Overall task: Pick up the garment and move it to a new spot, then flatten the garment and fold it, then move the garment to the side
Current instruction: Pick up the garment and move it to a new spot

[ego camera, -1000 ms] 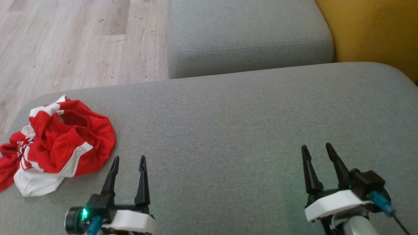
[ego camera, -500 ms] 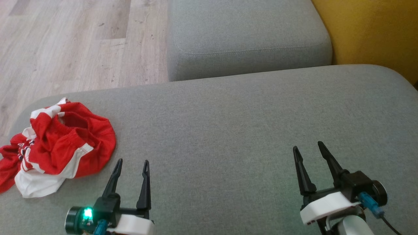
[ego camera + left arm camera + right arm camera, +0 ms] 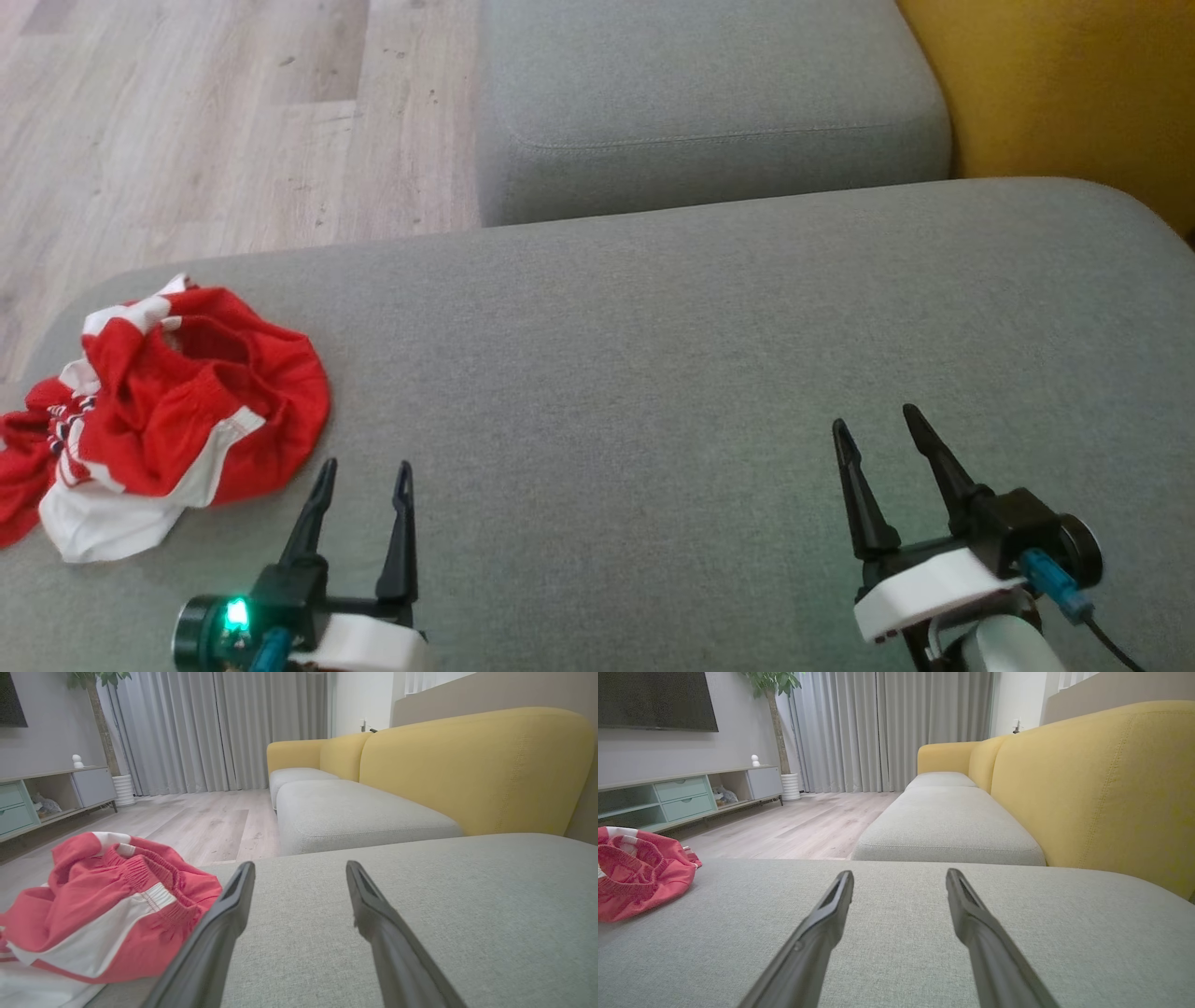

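Nearest me, my left end effector (image 3: 366, 464) hung low over the near edge of the grey seat cushion (image 3: 653, 355), its two dark fingers apart and gripping nothing. My right end effector (image 3: 875, 417) sat toward the cushion's near right corner, fingers likewise spread and empty. The red-and-white shorts (image 3: 177, 411) lay crumpled in a heap at the cushion's left edge, just beside the left end effector's fingertips, elastic waistband uppermost. Beyond the far edge stood a second grey cushion (image 3: 700, 93), with the yellow backrest (image 3: 1074, 84) to its right and pale wood floor (image 3: 187, 121) to its left. Farthest off I saw grey curtains (image 3: 887, 728).
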Controlling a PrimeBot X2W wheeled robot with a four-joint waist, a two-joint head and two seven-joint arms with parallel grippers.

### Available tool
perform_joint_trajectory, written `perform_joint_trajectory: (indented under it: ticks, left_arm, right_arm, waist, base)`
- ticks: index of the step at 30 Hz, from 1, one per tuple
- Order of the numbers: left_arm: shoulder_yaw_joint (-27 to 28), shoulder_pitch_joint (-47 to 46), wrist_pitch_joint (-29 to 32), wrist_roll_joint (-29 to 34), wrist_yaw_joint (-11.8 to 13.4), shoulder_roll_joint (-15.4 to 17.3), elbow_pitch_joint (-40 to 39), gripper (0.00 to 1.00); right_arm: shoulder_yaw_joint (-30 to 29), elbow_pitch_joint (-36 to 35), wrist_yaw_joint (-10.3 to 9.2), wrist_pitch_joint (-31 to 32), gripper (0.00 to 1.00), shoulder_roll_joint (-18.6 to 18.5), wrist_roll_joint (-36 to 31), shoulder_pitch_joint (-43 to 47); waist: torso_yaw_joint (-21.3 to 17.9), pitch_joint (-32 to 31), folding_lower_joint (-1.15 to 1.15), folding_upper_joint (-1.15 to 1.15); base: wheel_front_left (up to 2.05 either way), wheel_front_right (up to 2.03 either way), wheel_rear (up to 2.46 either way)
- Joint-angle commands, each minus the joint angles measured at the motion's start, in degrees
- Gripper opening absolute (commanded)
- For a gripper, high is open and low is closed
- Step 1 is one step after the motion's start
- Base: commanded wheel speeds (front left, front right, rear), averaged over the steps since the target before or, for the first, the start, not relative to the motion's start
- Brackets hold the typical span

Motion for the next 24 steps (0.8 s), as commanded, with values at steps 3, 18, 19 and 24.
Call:
perform_joint_trajectory:
  ticks: [3, 18, 19, 24]
  left_arm:
    - [2.8, -3.5, -0.6, 0.2, -0.2, 0.3, -1.6, 1.0]
    - [5.7, -3.3, -0.6, 1.7, 1.3, 0.4, -5.4, 1.0]
    - [6.0, -3.2, -0.6, 1.9, 1.6, 0.4, -5.9, 1.0]
    - [7.0, -3.5, -0.6, 2.6, 3.0, 0.6, -8.3, 1.0]
  right_arm:
    - [1.2, -1.9, 0.44, -0.8, 1.0, -0.5, -0.2, -3.3]
    - [1.0, -2.6, 0.44, -0.8, 1.0, -0.5, -0.1, -3.8]
    - [1.0, -2.6, 0.44, -0.8, 1.0, -0.5, -0.1, -3.9]
    - [0.5, -2.8, 0.44, -0.8, 1.0, -0.5, -0.7, -4.1]
  waist:
    - [1.6, 0.2, 0.0, 0.0]
    - [18.8, 2.7, 0.0, 0.0]
    - [20.0, 2.9, 0.0, 0.0]
    - [24.2, 4.3, 0.0, 0.0]
  base:
    - [0.0, 0.0, 0.0]
    - [0.0, 0.0, 0.0]
    - [0.0, 0.0, 0.0]
    - [0.0, 0.0, 0.0]
